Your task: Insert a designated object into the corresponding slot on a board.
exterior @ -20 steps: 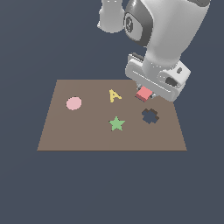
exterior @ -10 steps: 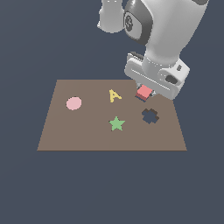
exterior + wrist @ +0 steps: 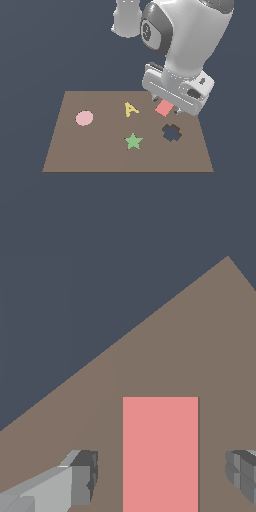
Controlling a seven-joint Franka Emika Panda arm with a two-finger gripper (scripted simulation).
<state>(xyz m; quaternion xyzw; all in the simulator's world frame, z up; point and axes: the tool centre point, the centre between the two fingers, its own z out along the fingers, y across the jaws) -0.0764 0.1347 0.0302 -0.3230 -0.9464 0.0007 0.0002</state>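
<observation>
My claw (image 3: 160,476) stands spread wide: in the wrist view both fingers (image 3: 80,478) sit clear of the block (image 3: 160,453), with brown board showing in the gap on each side, so I hold nothing. The fingers straddle the block, one on either flank, which suits either a grasp or a release; I cannot tell which from this alone.

The block (image 3: 164,107) lies near the board's (image 3: 100,155) far edge, toward the far corner on the exterior view's right, directly under my claw (image 3: 169,106). Whether it is seated in the square slot cannot be told: no dark cut-out shows around it in either view, and my wrist hides part of that area.

In front of it, the cross-shaped cut-out (image 3: 171,132) is open just nearer the front edge. The star (image 3: 133,141) sits mid-board, the letter A (image 3: 131,109) toward the far edge, the disc (image 3: 84,118) well apart on the exterior view's left.
</observation>
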